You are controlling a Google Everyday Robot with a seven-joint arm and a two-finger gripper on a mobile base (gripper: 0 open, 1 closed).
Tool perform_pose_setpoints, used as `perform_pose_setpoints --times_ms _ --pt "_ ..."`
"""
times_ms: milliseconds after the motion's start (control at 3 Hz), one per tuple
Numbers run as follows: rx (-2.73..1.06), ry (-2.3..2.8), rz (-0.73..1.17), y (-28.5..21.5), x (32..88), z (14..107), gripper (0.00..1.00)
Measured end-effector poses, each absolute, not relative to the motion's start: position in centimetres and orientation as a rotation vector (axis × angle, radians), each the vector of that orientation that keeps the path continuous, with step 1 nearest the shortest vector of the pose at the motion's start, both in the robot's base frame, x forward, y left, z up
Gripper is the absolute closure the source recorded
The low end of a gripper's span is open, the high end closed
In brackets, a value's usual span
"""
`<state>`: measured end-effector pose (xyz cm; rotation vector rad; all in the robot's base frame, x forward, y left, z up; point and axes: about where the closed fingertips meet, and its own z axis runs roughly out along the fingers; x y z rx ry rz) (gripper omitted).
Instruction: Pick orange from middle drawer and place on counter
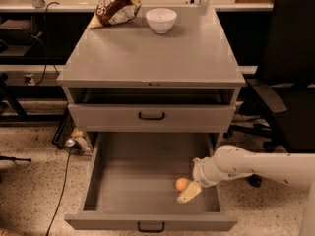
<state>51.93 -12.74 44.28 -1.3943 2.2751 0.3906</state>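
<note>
The orange (181, 183) lies on the grey floor of the pulled-out middle drawer (138, 181), towards its front right. My gripper (188, 191) reaches in from the right on a white arm and sits low inside the drawer, right beside the orange on its right and front side, touching or almost touching it. The counter (152, 53) is the flat grey top of the cabinet, above and behind the drawer.
A white bowl (161, 19) and a brown snack bag (115, 6) stand at the back of the counter. A shut drawer front with a black handle (151, 116) sits above the open drawer. A black office chair (290, 82) stands to the right. Cables and clutter lie on the floor at the left.
</note>
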Motion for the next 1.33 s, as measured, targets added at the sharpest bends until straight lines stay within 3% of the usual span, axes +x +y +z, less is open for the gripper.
perform_pose_setpoints --times_ms 1333 --pt "-1.449 2.323 0.451 -10.9 52.1 39.1 0.0"
